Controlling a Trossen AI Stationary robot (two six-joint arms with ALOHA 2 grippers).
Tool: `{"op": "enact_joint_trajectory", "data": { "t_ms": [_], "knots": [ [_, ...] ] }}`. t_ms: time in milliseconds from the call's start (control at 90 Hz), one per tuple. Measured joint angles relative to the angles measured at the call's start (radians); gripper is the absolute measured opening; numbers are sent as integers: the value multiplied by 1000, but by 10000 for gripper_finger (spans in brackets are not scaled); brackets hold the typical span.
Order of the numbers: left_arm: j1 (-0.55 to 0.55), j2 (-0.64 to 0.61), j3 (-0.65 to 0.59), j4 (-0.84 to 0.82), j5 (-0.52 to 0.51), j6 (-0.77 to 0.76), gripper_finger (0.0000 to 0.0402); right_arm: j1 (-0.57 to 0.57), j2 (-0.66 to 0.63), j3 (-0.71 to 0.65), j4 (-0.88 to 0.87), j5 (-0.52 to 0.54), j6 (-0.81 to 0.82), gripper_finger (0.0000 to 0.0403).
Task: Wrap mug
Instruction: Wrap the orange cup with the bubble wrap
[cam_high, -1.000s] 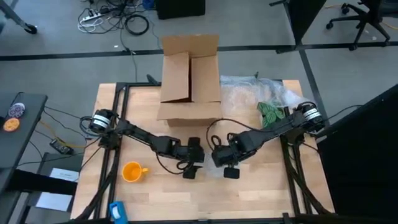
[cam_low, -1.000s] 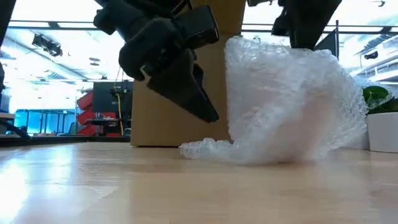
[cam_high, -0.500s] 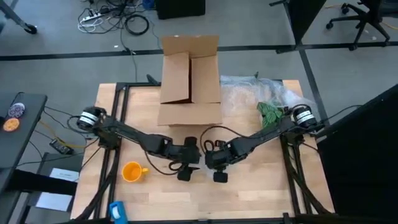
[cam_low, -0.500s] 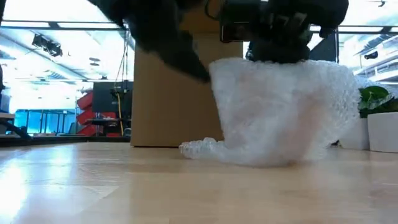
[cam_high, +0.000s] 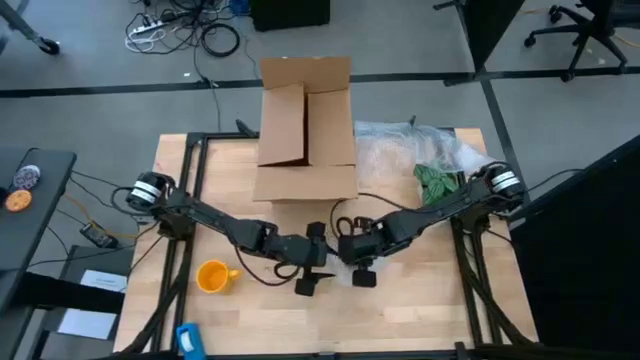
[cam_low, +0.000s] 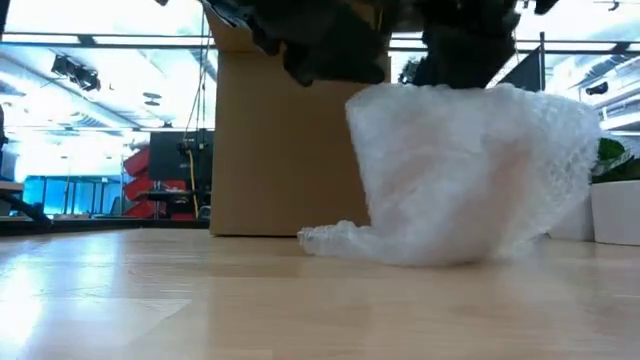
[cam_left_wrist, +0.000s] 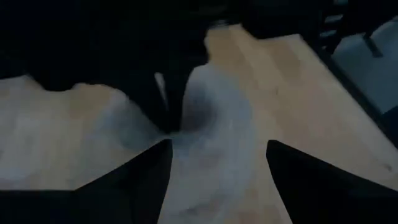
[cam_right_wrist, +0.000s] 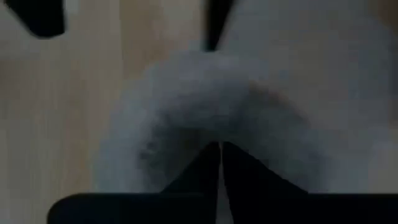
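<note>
right hand (cam_right_wrist: 219, 163) clamped on wrap (cam_low: 470, 175) mid-table | left hand (cam_left_wrist: 214, 171) apart, beside it | other mug (cam_high: 212, 276) well left, alone

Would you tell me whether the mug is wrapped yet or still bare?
Being wrapped. The mug sits inside the bubble wrap, which the right gripper pinches at mid-table.

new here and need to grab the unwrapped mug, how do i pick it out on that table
Find the cardboard box at the table's far edge, then look toward the near left side. The mug sits alone beside the left arm: small, glossy yellow-orange, one loop handle.
</note>
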Motion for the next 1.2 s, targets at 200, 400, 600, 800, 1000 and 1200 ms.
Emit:
{"op": "enact_joint_trajectory", "data": {
  "t_ms": [200,400,600,800,1000,1200],
  "knots": [
    [-3,-35,0,-58,-36,0,248,1,-74,1,6,14,0,0],
    [-23,-65,0,-147,-67,-5,248,8,-97,3,123,81,-48,0],
    [-56,-102,0,-299,-112,-62,248,5,20,3,114,-14,-69,0],
    [-73,-103,-42,-260,-143,-95,248,5,106,10,-10,-17,1,0],
    [-55,-99,-192,94,-142,-84,248,-7,192,14,70,-60,-25,0],
    [-45,-99,-318,285,-152,-119,248,-16,148,4,49,-124,-14,0]
  ]
}}
